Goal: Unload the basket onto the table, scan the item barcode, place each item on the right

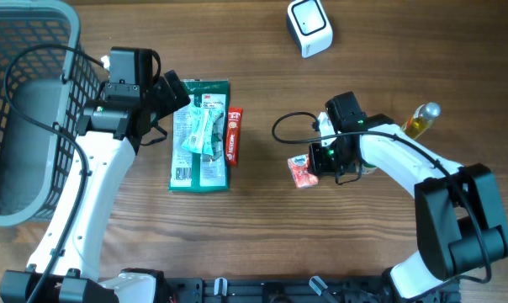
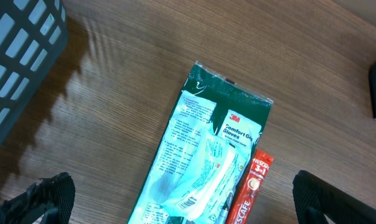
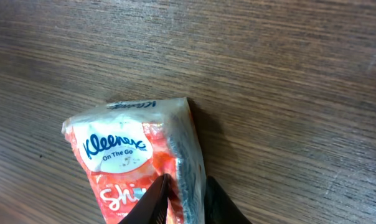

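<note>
The right gripper (image 3: 187,185) is part open at one edge of the orange tissue pack (image 3: 122,155). It is a red patch overhead; the wrist view shows its Kleenex label.

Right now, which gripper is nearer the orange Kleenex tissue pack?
Right. The right gripper is part open at the edge of the orange Kleenex tissue pack; the left gripper hangs open above the green glove packet, farther off.

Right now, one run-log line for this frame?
right claw: part open at tissue pack edge | left claw: open, above glove pack | scanner: apart from both claws | scan: not yet done
</note>
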`<state>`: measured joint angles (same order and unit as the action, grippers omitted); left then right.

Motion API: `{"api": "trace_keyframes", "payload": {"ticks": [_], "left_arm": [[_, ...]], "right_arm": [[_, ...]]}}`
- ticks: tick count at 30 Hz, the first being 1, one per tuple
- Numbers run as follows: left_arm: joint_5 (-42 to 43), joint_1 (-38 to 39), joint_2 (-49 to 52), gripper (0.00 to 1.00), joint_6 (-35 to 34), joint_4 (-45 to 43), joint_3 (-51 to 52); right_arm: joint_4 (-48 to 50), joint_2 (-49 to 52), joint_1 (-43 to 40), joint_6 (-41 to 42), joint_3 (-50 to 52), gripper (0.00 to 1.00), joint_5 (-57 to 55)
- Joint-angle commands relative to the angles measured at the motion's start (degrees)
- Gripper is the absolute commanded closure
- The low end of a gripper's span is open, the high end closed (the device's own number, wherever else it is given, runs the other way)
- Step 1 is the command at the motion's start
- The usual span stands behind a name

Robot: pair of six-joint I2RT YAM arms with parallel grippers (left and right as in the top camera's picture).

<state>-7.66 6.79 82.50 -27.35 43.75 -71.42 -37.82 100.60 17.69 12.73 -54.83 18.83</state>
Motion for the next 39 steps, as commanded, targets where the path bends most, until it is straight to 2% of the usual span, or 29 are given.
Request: {"api": "trace_keyframes", "payload": {"ticks": [1,3,5,10,12,13,14,15,16,19,21,24,28,30,36,39], "left_arm": [[-0.4,-0.2,-0.2,0.00,0.1,0.0,-0.7],[-0.4,-0.2,-0.2,0.00,0.1,0.0,-0.7],[-0.4,-0.2,-0.2,0.00,0.1,0.0,-0.7],[-0.4,-0.2,-0.2,0.00,0.1,0.0,-0.7],[-0.4,-0.2,-0.2,0.00,0.1,0.0,-0.7],[-0.4,-0.2,-0.2,0.00,0.1,0.0,-0.7],[-0.4,-0.2,-0.2,0.00,0.1,0.0,-0.7],[-0.4,-0.2,-0.2,0.00,0.1,0.0,-0.7],[-0.4,-0.2,-0.2,0.00,0.1,0.0,-0.7],[-0.4,-0.2,-0.2,0.00,0.1,0.0,-0.7],[-0.4,-0.2,-0.2,0.00,0.1,0.0,-0.7],[-0.4,-0.2,-0.2,0.00,0.1,0.0,-0.7],[-0.4,-0.2,-0.2,0.00,0.1,0.0,-0.7],[-0.4,-0.2,-0.2,0.00,0.1,0.0,-0.7],[-0.4,-0.2,-0.2,0.00,0.1,0.0,-0.7],[-0.4,-0.2,-0.2,0.00,0.1,0.0,-0.7]], "right_arm": [[0.3,-0.6,0.1,0.5,1.0,0.80,-0.8],[0.3,-0.6,0.1,1.2,1.1,0.71,-0.9],[0.2,-0.6,0.1,1.2,1.1,0.68,-0.6],[-0.5,-0.6,0.1,1.4,1.2,0.80,-0.8],[-0.5,-0.6,0.1,1.4,1.2,0.91,-0.7],[-0.5,-0.6,0.1,1.4,1.2,0.91,-0.7],[-0.5,-0.6,0.1,1.4,1.2,0.86,-0.7],[-0.5,-0.6,0.1,1.4,1.2,0.71,-0.7],[-0.3,-0.6,0.1,1.4,1.2,0.65,-0.7],[-0.2,-1.0,0.1,-0.7,0.4,0.63,4.2],[-2.0,-2.8,0.1,-0.5,-2.5,0.56,5.9],[-3.7,-5.3,0.1,-0.4,-4.9,0.56,5.5],[-5.3,-5.9,0.1,2.0,-4.2,0.64,5.2],[-4.9,-5.8,0.1,2.3,-3.3,0.64,5.0],[-1.9,-5.5,0.1,2.3,0.2,0.63,4.3],[-0.6,-5.1,0.1,2.3,1.7,0.57,2.6]]}}
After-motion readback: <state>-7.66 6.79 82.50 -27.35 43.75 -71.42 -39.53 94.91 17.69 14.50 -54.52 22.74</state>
